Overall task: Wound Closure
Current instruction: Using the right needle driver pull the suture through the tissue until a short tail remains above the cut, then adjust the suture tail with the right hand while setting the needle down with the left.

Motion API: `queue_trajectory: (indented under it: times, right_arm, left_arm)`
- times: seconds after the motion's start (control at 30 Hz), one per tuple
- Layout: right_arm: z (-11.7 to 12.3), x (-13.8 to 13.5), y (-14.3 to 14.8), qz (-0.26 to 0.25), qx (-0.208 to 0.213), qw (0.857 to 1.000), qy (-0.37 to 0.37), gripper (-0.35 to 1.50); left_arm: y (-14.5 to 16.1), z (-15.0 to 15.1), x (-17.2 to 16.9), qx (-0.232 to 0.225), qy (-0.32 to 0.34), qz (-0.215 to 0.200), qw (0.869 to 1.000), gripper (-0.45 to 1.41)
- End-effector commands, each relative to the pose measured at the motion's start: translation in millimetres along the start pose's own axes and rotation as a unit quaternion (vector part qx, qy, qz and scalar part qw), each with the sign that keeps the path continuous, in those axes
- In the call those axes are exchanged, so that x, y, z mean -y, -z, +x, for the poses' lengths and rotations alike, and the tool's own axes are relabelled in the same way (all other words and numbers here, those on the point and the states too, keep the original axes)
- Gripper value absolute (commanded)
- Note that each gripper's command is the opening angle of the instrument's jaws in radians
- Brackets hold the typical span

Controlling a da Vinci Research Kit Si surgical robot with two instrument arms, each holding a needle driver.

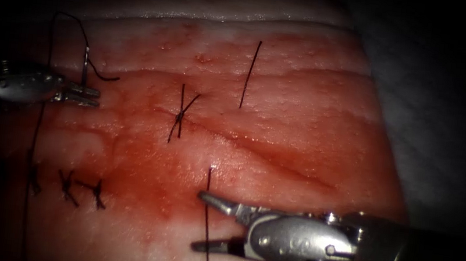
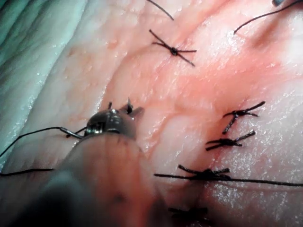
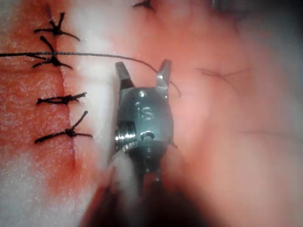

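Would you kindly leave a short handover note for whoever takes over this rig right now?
Left tool: jaws shut on the curved steel needle near one end. The needle looks clear of the pale red pork tissue, left of the cut.
Right tool: jaws open astride the dark thread, holding nothing.
Done: one knotted stitch on this cut; a cut thread end lies loose.
Left: the thread through the cut right of that knot is still to be tied, and the cut beyond it is unstitched.
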Motion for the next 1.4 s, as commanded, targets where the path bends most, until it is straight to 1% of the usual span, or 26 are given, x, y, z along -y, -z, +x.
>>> queue_trajectory:
  times: [0.03,0.1,0.13,0.17,0.2,0.23,0.27,0.3,0.33,0.37,0.4,0.47,0.5,0.53,0.57,0.67,0.7,0.73,0.77,0.83,0.9,0.97,1.07,1.17,1.33,1.4]
  right_arm:
    - [-0.4,-0.6,0.6,0.0,0.001,1.0,-0.001,1.06]
    - [-0.6,-1.6,2.4,-0.003,0.008,1.0,-0.004,1.16]
    - [-0.6,-2.1,3.2,-0.007,0.013,1.0,-0.006,1.16]
    - [-0.9,-3.7,5.0,-0.014,0.022,0.999,-0.027,1.08]
    - [-1.1,-5.5,6.3,-0.032,0.039,0.995,-0.087,0.98]
    - [-1.3,-6.8,6.8,-0.051,0.046,0.991,-0.119,0.96]
    - [-1.5,-8.6,7.2,-0.077,0.044,0.974,-0.209,0.96]
    - [-1.8,-10.9,7.0,-0.101,0.038,0.946,-0.306,0.88]
    - [-1.9,-11.8,6.7,-0.108,0.04,0.93,-0.349,0.86]
    - [-2.1,-13.1,6.3,-0.114,0.029,0.909,-0.401,0.89]
    - [-2.1,-13.1,6.3,-0.114,0.029,0.909,-0.401,0.89]
    - [-2.9,-15.8,4.8,-0.113,0.014,0.868,-0.483,1.09]
    - [-2.9,-15.8,4.8,-0.113,0.014,0.868,-0.483,1.09]
    - [-3.8,-17.3,3.6,-0.103,0.007,0.849,-0.519,1.09]
    - [-4.8,-18.3,2.2,-0.095,0.019,0.839,-0.535,1.08]
    - [-6.4,-18.9,-0.1,-0.084,0.033,0.824,-0.559,1.06]
    - [-8.2,-19.0,-2.1,-0.087,0.041,0.811,-0.577,1.08]
    - [-8.7,-19.0,-2.7,-0.086,0.045,0.807,-0.582,1.08]
    - [-8.7,-19.0,-2.7,-0.086,0.045,0.807,-0.582,1.08]
    - [-10.6,-18.9,-4.3,-0.083,0.056,0.799,-0.592,1.11]
    - [-11.8,-19.0,-5.4,-0.081,0.052,0.791,-0.604,1.13]
    - [-12.2,-19.1,-5.8,-0.081,0.051,0.789,-0.607,1.14]
    - [-13.3,-19.4,-6.8,-0.076,0.046,0.778,-0.622,1.14]
    - [-13.9,-19.9,-8.1,-0.068,0.043,0.771,-0.631,1.14]
    - [-14.0,-20.5,-9.7,-0.061,0.037,0.763,-0.643,1.09]
    - [-14.0,-20.6,-10.1,-0.057,0.024,0.761,-0.645,1.06]
  left_arm:
    - [-0.7,0.0,0.3,0.002,-0.001,-0.003,1.0,-0.45]
    - [-0.7,0.0,0.3,0.002,-0.001,-0.003,1.0,-0.45]
    - [-0.8,0.0,0.3,0.002,-0.001,-0.003,1.0,-0.45]
    - [-0.8,0.0,0.3,0.001,-0.001,-0.004,1.0,-0.45]
    - [-0.9,0.0,0.3,0.001,-0.001,-0.004,1.0,-0.45]
    - [-0.9,0.0,0.3,0.0,-0.001,-0.005,1.0,-0.45]
    - [-0.9,0.0,0.3,0.0,-0.001,-0.005,1.0,-0.45]
    - [-0.9,0.0,0.3,0.0,-0.001,-0.006,1.0,-0.45]
    - [-0.9,0.0,0.3,0.0,-0.001,-0.006,1.0,-0.45]
    - [-1.0,0.0,0.3,0.001,-0.002,-0.007,1.0,-0.45]
    - [-1.0,0.0,0.3,0.001,-0.002,-0.007,1.0,-0.45]
    - [-1.0,-0.1,0.2,0.005,-0.002,-0.009,1.0,-0.45]
    - [-1.0,-0.1,0.2,0.005,-0.002,-0.009,1.0,-0.45]
    - [-1.0,-0.1,0.2,0.006,-0.002,-0.01,1.0,-0.45]
    - [-0.9,-0.1,0.2,0.006,-0.003,-0.01,1.0,-0.45]
    - [-0.9,-0.1,0.2,0.006,-0.003,-0.01,1.0,-0.45]
    - [-0.9,-0.1,0.2,0.006,-0.003,-0.01,1.0,-0.45]
    - [-0.9,-0.1,0.2,0.006,-0.003,-0.01,1.0,-0.45]
    - [-0.9,-0.1,0.2,0.006,-0.003,-0.01,1.0,-0.45]
    - [-0.8,-0.2,0.2,0.006,-0.003,-0.01,1.0,-0.45]
    - [-0.8,-0.2,0.2,0.006,-0.003,-0.01,1.0,-0.45]
    - [-0.8,-0.2,0.2,0.006,-0.003,-0.01,1.0,-0.45]
    - [-0.8,-0.2,0.2,0.006,-0.003,-0.01,1.0,-0.45]
    - [-0.8,-0.2,0.2,0.006,-0.003,-0.01,1.0,-0.45]
    - [-0.8,-0.2,0.2,0.006,-0.003,-0.011,1.0,-0.45]
    - [-0.8,-0.2,0.3,0.006,-0.004,-0.011,1.0,-0.45]
